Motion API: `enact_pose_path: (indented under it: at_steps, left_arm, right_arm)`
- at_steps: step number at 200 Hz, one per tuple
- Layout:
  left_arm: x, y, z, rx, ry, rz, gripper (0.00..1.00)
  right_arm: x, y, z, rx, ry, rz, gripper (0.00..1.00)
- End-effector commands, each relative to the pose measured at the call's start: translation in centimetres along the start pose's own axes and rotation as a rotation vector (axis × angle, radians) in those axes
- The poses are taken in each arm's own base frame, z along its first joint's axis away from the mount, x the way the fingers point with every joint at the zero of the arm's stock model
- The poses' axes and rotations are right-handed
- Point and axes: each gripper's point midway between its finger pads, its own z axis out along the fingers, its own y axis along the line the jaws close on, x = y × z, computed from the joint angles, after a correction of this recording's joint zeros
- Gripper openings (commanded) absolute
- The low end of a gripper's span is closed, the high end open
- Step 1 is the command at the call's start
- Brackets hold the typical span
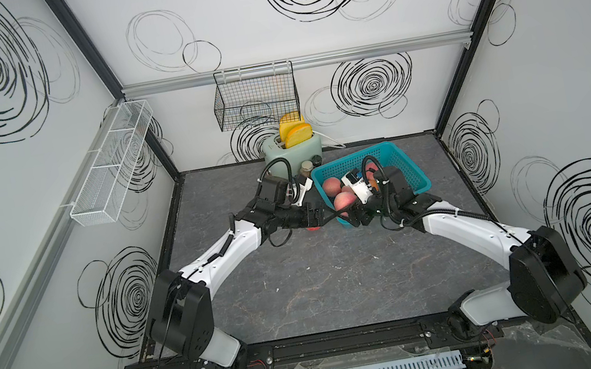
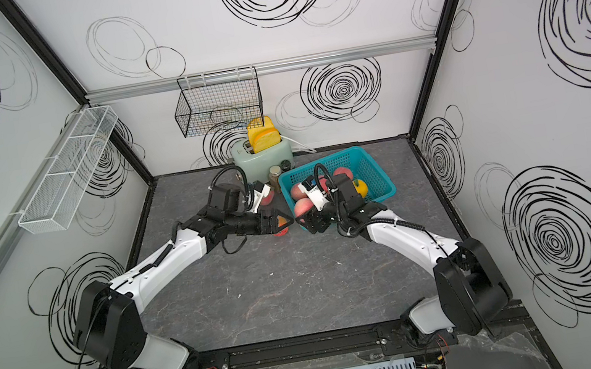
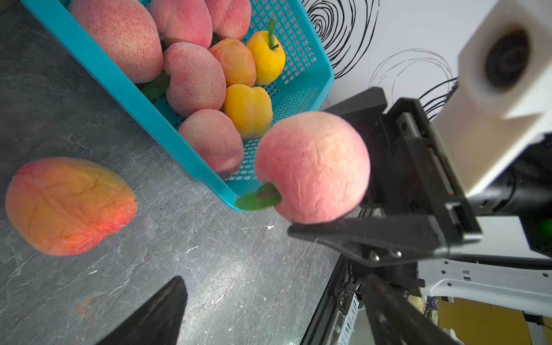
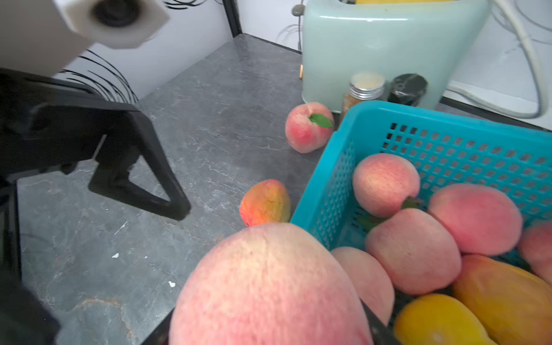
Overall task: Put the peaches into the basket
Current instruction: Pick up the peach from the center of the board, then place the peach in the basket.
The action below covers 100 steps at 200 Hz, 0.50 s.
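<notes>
My right gripper (image 3: pixel 310 170) is clenched across the belly of a pink peach (image 3: pixel 312 161), a finger on either side at its widest, which I judge keeps so round a fruit from squirting free. It hangs just beside the nearest corner of the teal basket (image 3: pixel 119 86), so only a short carry over the wall is left; whether it is above the rim I cannot tell. Just past my fingertips the basket is crowded with fruit (image 3: pixel 194 77), pink and yellow-orange, pressed together. My left gripper (image 3: pixel 274 279) gapes wide with nothing between its fingers. Ahead of them an orange-red mango (image 3: pixel 68 206) lies on the grey table (image 3: pixel 209 268), apart from my fingers and near the basket's wall, within easy reach, I judge. Farther out, a leafed pink peach (image 4: pixel 307 131) sits on the table between the basket and the mint toaster (image 4: pixel 388 53), not yet in
</notes>
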Motion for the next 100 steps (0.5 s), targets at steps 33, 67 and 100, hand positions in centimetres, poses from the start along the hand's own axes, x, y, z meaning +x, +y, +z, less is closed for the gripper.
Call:
enact_pose_path:
  at_steps: [33,67,100]
  left_arm:
    - [-1.3,1.2,-2.2,-0.035,-0.051,0.038,0.98]
    - [-1.7,1.6,-2.1,-0.059,-0.065,0.046,0.98]
    - [-1.7,2.0,-1.9,-0.076,-0.064,0.053,0.98]
  right_arm:
    - [-0.8,-6.0,-0.5,0.254,0.069,0.076,0.69]
    - [0.1,-9.2,-0.6,0.348,0.127,0.126,0.69]
    - [1.3,-12.5,-1.6,0.448,0.195,0.163,0.69]
